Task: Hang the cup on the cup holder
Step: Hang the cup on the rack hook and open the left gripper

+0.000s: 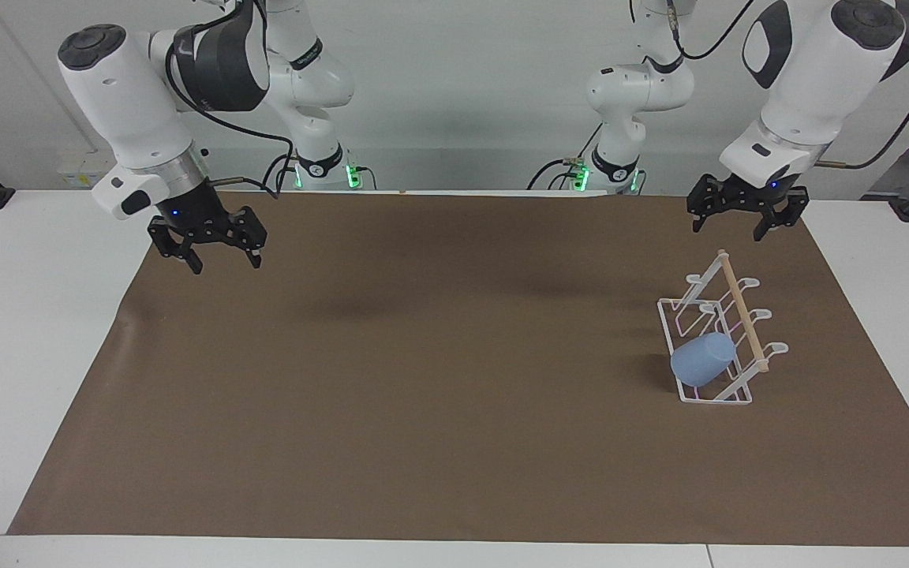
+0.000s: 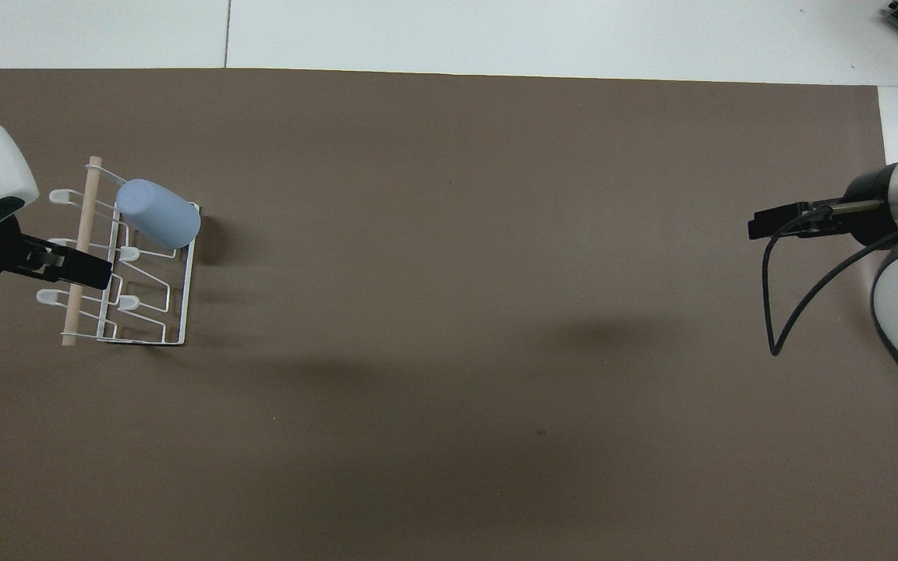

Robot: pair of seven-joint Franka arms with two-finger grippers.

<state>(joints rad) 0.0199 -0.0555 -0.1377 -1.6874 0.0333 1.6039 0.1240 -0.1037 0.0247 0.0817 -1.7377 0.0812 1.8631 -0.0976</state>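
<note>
The rack stands on the brown mat that covers the tabletop, toward the left arm's end of it; a pale wooden rod runs along the top of the rack, with white wire prongs looping out on both sides; the cup hangs tilted on a prong of the rack, on the side that faces the middle of the mat and at the end of the rack farther from the robots, its closed base pointing up and outward; nothing grips the cup; the left gripper hangs in the air, raised clear of the rack and high above it, its jaws spread open and empty; the right gripper waits well apart from the rack, over the mat toward the right arm's end, its jaws likewise open and holding nothing.
</note>
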